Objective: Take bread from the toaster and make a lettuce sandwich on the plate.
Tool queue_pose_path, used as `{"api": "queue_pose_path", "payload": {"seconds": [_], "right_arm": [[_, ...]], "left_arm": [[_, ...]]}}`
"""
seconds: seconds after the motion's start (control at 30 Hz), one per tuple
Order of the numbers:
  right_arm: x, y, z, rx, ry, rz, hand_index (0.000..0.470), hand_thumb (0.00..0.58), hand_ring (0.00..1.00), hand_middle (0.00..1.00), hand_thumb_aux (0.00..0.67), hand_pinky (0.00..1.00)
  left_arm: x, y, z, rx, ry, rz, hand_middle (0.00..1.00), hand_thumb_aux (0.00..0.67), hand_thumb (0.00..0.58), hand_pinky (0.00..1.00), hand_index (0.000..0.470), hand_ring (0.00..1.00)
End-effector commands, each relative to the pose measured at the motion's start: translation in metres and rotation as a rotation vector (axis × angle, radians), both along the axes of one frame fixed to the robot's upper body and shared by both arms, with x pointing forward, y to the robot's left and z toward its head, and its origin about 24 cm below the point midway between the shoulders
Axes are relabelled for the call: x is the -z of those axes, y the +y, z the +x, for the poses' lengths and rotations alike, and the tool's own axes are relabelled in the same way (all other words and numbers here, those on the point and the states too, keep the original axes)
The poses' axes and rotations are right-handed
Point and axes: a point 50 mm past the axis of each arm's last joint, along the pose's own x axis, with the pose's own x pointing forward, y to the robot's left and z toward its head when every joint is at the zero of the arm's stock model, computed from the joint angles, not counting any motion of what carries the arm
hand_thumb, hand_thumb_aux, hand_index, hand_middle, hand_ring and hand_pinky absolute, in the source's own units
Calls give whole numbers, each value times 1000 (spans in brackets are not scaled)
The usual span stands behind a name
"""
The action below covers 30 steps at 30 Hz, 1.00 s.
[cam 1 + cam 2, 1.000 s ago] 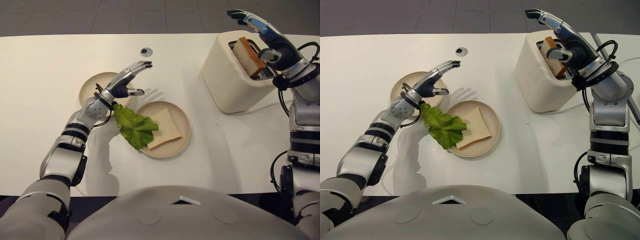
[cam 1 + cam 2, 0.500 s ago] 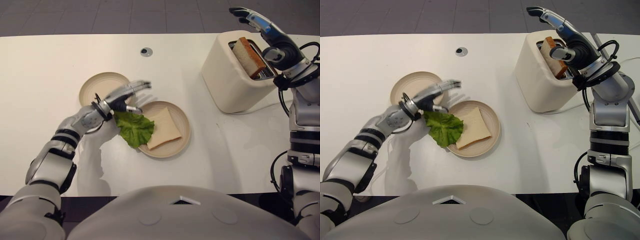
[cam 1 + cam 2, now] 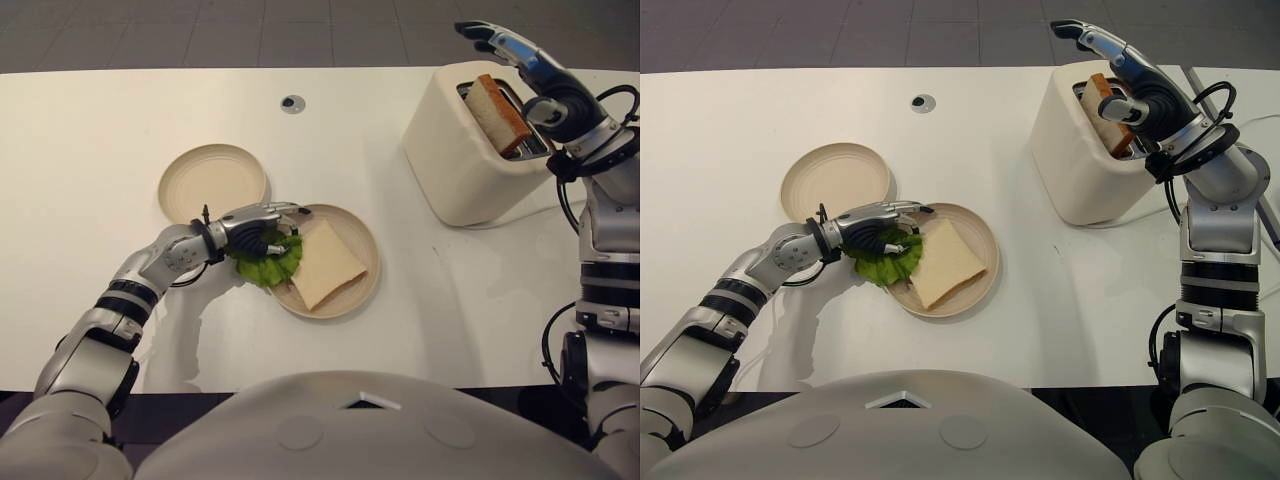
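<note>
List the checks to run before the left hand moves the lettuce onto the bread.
1. Left hand on the lettuce: fingers curled over it. Ok.
2. Grip firm enough to lift: cannot tell.
3. Lettuce placed on the bread: it lies bunched at the plate's left rim, beside the bread slice. Not ok.
4. Bread slice flat on the plate, top bare: ok.
5. Second slice available: it stands up out of the toaster slot. Ok.
6. Right hand out of the way: open over the toaster, holding nothing. Ok.
</note>
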Motion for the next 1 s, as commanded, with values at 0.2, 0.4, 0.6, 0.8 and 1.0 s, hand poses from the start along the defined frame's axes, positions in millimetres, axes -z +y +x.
{"api": "queue_pose_path", "payload": {"seconds": [0.2, 0.4, 0.6, 0.8, 1.0], "right_arm": [[2, -1, -1, -5, 18, -17, 0, 0, 0, 0, 0, 0], [4, 0, -2, -11, 23, -19, 0, 0, 0, 0, 0, 0], [5, -1, -2, -10, 23, -22, 0, 0, 0, 0, 0, 0], [6, -1, -1, -5, 25, -25, 0, 0, 0, 0, 0, 0], [8, -2, 0, 12, 24, -41, 0, 0, 0, 0, 0, 0]], "left_arm": [[-15, -5, 3, 3, -97, -74, 0, 670, 580, 0, 470, 0], [-22, -7, 6, 0, -139, -131, 0, 670, 580, 0, 470, 0], [-24, -24, -6, 103, -110, -209, 0, 670, 580, 0, 470, 0], [-20, -40, -12, 177, -59, -245, 0, 670, 580, 0, 470, 0], [-16, -54, -19, 256, 12, -307, 0, 670, 580, 0, 470, 0]]}}
